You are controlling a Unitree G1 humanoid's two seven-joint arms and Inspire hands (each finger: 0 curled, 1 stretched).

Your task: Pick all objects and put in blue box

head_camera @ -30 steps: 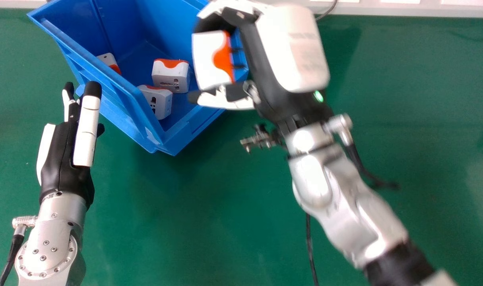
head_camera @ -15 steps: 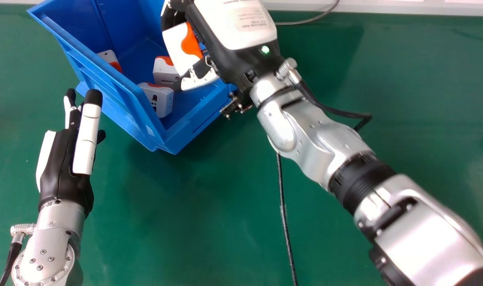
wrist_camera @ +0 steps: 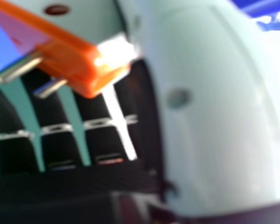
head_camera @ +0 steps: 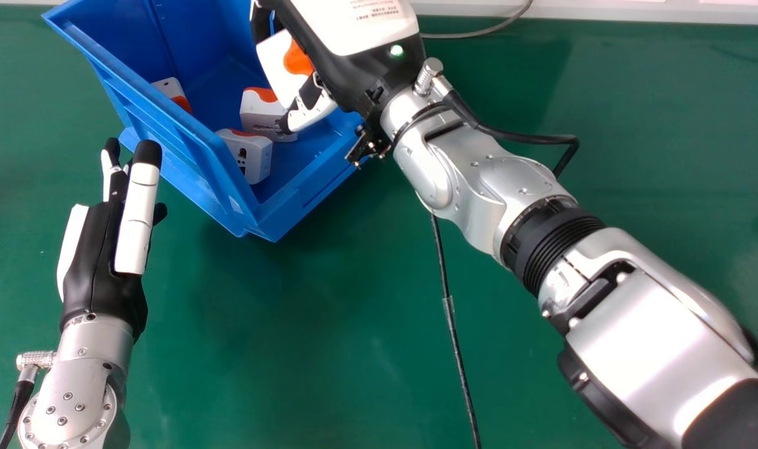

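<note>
You have three adapters [head_camera: 254, 156] already inside the blue box [head_camera: 194, 162]. Your right hand [head_camera: 344, 72] grips a fourth adapter [head_camera: 277, 73] above it; I judge only its release is left here. Your left hand [head_camera: 104, 262], at the left, has straight fingers.

Blue open plastic box [head_camera: 291, 209] is looking smooth. White-orange blocky plastic adapter [head_camera: 276, 59] is showing shiny, straight metal prongs [wrist_camera: 19, 67]. Silver rounded metal forearms [head_camera: 628, 349] are gleaming. Green flat tabletop [head_camera: 329, 324] is reflecting faintly.
</note>
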